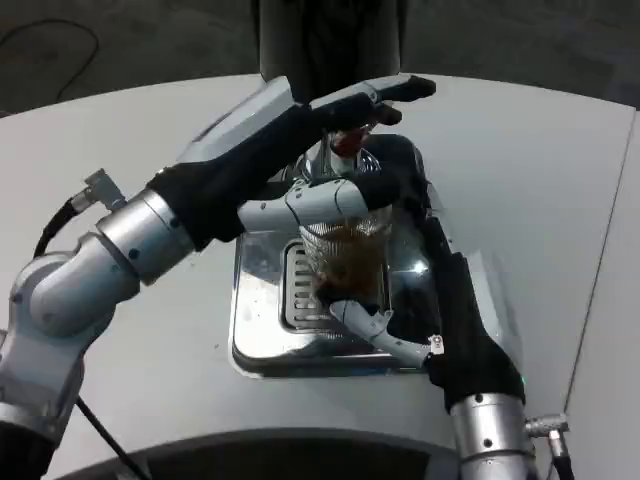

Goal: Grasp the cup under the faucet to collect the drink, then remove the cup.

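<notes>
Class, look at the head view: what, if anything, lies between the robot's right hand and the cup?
Nothing. In the head view the right hand is still closing in on the cup on the metal drip tray, with a visible gap.

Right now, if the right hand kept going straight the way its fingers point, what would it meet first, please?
Most likely the cup. The right hand reaches up over the metal drip tray, its fingers already beside the glass but not yet wrapping it; depth is hard to judge. The left hand sits higher, by the faucet.
</notes>
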